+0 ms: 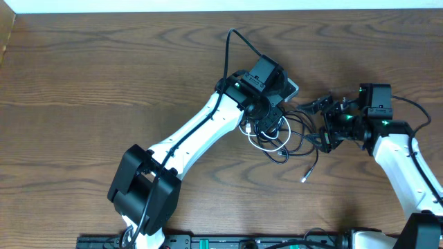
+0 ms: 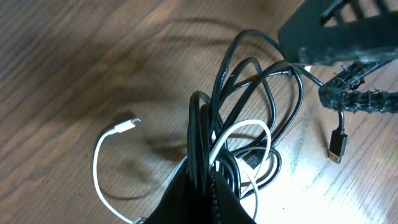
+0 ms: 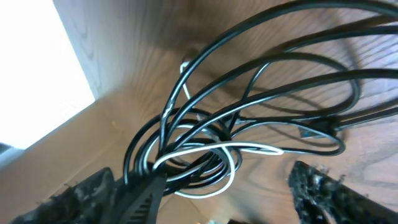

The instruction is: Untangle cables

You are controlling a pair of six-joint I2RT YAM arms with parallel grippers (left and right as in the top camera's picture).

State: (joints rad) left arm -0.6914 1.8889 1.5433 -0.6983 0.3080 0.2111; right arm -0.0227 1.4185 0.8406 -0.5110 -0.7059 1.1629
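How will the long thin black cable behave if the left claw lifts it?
Likely floppy: the thin black cable arcs in loose loops from the shut left claw. Probably light, yet lifting may drag the thin white cable tangled among those loops.

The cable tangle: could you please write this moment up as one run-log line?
left fingers: shut on black cable | right fingers: open near the loops | white cable: tangled among black loops
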